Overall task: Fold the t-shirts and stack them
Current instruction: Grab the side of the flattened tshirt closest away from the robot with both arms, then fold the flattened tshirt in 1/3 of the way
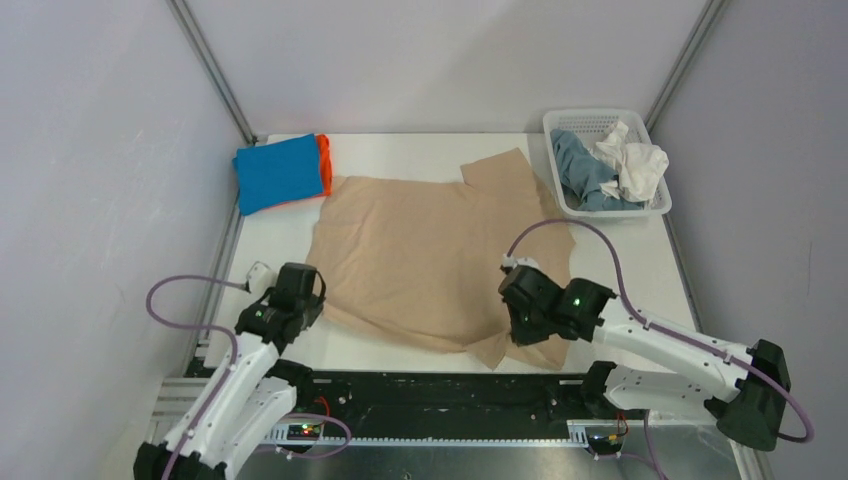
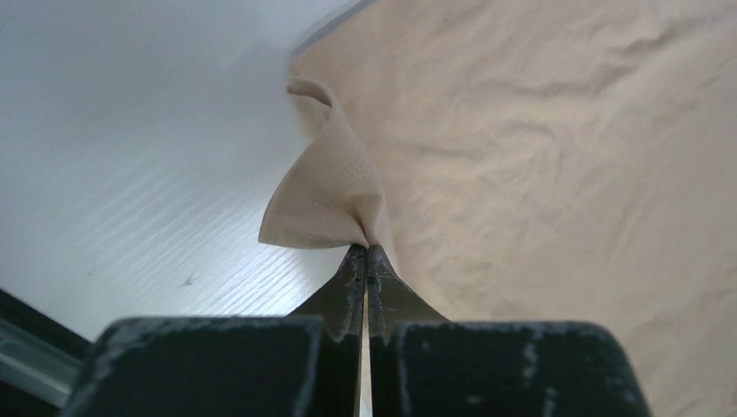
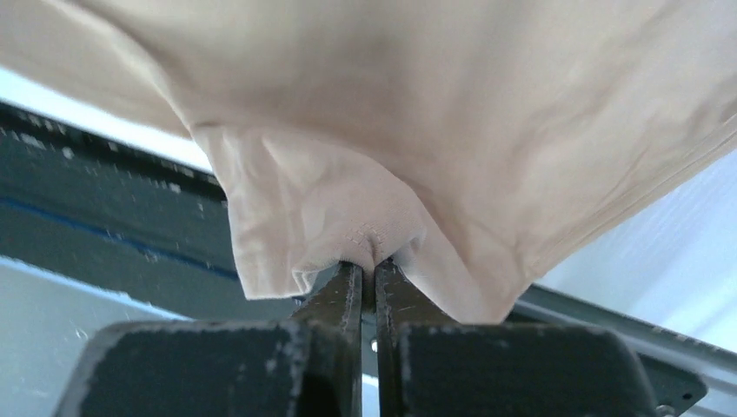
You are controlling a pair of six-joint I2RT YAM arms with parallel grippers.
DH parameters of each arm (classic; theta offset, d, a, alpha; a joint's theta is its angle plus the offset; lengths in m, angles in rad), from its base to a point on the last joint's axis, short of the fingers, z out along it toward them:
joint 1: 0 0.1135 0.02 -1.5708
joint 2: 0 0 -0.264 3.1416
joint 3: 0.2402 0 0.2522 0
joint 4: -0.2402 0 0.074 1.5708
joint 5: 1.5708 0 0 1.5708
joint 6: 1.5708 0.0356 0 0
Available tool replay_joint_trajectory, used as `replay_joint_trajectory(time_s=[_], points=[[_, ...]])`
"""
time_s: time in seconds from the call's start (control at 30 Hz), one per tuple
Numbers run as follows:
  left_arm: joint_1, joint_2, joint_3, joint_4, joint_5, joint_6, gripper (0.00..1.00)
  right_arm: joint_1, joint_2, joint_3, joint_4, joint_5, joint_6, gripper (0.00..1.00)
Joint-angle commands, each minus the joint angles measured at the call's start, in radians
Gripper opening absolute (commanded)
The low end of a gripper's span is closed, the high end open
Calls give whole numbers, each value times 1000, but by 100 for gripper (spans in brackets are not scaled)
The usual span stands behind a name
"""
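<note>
Five t-shirts are being counted: one beige t-shirt (image 1: 420,250), one blue t-shirt (image 1: 278,172), one orange t-shirt (image 1: 324,163), one white t-shirt (image 1: 632,160) and one grey-blue t-shirt (image 1: 582,165). One mesh basket (image 1: 600,122) and one table (image 1: 400,155) are being shown. Two arms are being counted, the left arm (image 1: 235,385) and the right arm (image 1: 660,345), and two grippers, the left gripper (image 2: 365,248) and the right gripper (image 3: 374,261).

Beige tee (image 1: 430,255) covers the middle of the table (image 1: 400,150). Blue-over-orange tee stack (image 1: 278,172) blocks far left, basket (image 1: 597,118) far right. Bare lanes: far edge between them, right strip.
</note>
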Motion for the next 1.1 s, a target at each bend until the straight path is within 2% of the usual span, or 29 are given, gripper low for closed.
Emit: replay_joint_trajectory(time_s=[0.0,0.23,0.57,1.07], points=[[-3,138,110,141,-42,46,0,-112,56,104,94,78,-163,0],[11,318,215,204,-92,81,0,-245,136,165,198,147,-229,0],[51,473,289,261,-106,117,0,-361,237,228,326,80,-347,0],[133,730,391,314,-68,171,0,-497,516,426,362,41,-542,1]])
